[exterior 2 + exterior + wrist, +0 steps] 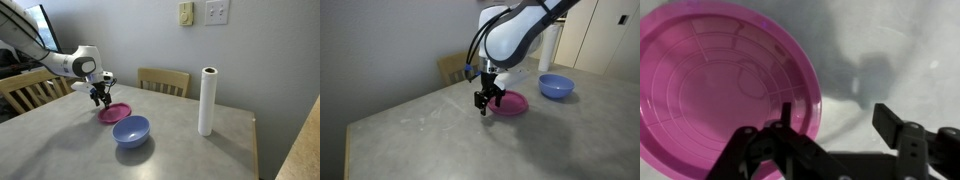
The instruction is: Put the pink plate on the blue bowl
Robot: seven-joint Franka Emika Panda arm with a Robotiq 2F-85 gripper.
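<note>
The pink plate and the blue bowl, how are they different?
The pink plate is flat and shallow; the blue bowl is deep with taller sides. The plate is magenta, the bowl light blue. The gripper is open at the plate's rim, while the bowl sits apart from it. Both are round and rest on the grey table.

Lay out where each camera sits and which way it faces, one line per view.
Exterior view: stands off a corner of the table, looks across it at the pink plate and blue bowl; shows the arm and end effector.
Exterior view: faces across the table toward the wall, a chair and paper roll; arm enters from the picture's left.
Wrist view: looks down on the plate's rim; open end effector fingers show.
Shared: both exterior views show plate, bowl, arm.
</note>
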